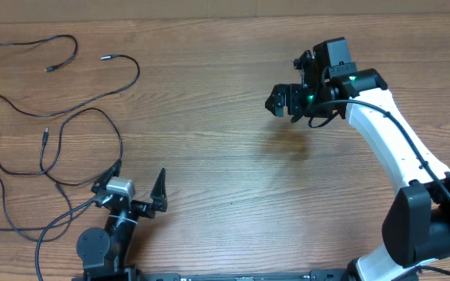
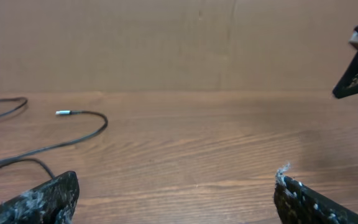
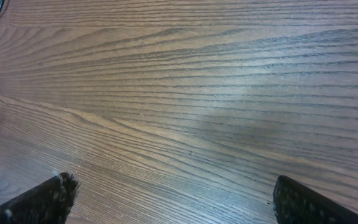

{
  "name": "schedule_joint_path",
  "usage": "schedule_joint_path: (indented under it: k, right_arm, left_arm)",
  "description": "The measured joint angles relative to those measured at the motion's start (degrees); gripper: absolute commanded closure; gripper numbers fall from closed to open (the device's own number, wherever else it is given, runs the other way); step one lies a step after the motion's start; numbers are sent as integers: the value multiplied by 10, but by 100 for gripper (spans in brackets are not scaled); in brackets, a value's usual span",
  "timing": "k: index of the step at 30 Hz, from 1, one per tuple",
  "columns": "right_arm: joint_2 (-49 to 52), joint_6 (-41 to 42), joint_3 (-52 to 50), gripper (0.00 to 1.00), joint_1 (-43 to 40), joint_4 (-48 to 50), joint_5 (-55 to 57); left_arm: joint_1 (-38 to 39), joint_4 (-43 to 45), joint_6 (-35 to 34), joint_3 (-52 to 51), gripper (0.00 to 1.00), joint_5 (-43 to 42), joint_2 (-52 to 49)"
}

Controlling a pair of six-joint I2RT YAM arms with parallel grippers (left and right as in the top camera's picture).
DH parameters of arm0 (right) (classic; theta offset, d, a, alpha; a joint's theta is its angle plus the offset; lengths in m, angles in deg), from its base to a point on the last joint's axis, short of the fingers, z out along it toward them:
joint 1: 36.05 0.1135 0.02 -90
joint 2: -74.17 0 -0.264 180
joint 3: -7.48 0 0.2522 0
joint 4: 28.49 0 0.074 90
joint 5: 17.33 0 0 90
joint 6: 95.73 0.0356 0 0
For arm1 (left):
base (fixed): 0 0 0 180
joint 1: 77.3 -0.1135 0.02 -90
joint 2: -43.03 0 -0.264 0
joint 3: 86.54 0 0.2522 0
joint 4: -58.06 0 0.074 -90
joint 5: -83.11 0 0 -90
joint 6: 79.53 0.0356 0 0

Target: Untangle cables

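Left gripper point(image 1: 139, 176), jaws spread wide and empty, sits just beside the cables point(image 1: 45, 136), whose loose loops sprawl to its left and beyond it; right gripper point(image 1: 286, 103), likewise spread and empty, hangs well off to its right, so the left arm is judged nearer

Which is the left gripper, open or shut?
Open. The left gripper has its fingers far apart, with only bare wooden table between them.

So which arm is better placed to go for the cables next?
Probably the left. The left gripper, open, sits right beside the cables on the table's left side; the right gripper, also open, hangs well away from them.
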Motion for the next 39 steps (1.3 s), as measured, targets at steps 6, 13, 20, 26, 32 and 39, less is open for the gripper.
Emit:
schedule_joint_path:
  k: [6, 13, 20, 26, 32, 39]
  right_arm:
    - [0, 0, 0, 0, 0, 0, 0]
    - [0, 0, 0, 0, 0, 0, 0]
    - [0, 0, 0, 0, 0, 0, 0]
    - [0, 0, 0, 0, 0, 0, 0]
    - [0, 0, 0, 0, 0, 0, 0]
    - [0, 0, 0, 0, 0, 0, 0]
  left_arm:
    - [0, -1, 27, 0, 0, 14, 0]
    - [0, -2, 66, 0, 0, 25, 0]
    - [0, -3, 79, 0, 0, 31, 0]
    - [8, -7, 29, 0, 1, 77, 0]
    - [57, -15, -29, 0, 1, 177, 0]
    - [64, -17, -8, 0, 1, 212, 0]
